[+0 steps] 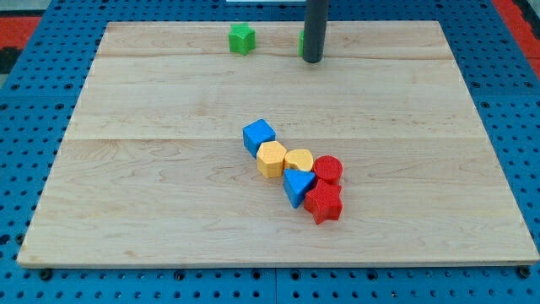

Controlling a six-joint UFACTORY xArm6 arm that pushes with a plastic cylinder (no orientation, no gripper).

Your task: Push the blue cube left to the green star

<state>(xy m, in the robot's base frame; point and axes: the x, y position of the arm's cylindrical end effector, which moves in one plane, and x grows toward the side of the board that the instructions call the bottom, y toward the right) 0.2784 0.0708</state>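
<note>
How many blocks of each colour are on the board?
Blue: 2, blue cube and blue triangular block
Yellow: 2
Red: 2
Green: 2, green star, another green block partly behind my tip
Total: 8

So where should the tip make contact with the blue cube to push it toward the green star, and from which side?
There's no gripping here, only pushing. My tip is at the view's top, far from the blue cube. The green star lies toward the view's top, slightly left of the cube. So probably press the cube's lower face, coming from the view's bottom. The yellow hexagon block touches that side, so entry is tight.
</note>
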